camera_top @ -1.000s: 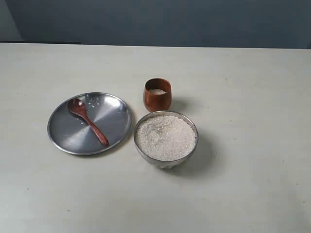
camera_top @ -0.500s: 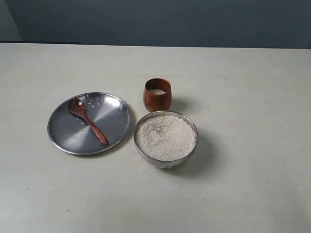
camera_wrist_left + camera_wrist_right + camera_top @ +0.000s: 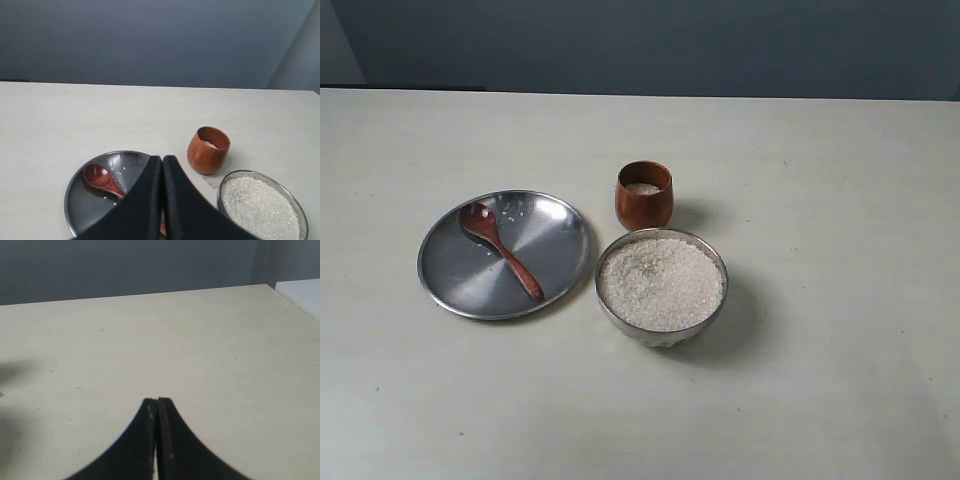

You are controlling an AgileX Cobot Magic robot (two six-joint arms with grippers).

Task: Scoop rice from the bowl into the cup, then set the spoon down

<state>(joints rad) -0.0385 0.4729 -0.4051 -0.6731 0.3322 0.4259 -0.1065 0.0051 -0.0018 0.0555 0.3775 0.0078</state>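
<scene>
Exterior view: spoon lies on plate; bowl and cup beside plate. My left gripper and right gripper clenched, empty.

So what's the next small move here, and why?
Probably just retract and stop; the job looks done. The cup holds some rice, the spoon lies on the plate with stray grains beside it, and the left gripper and right gripper are both shut, empty, clear of everything.
</scene>
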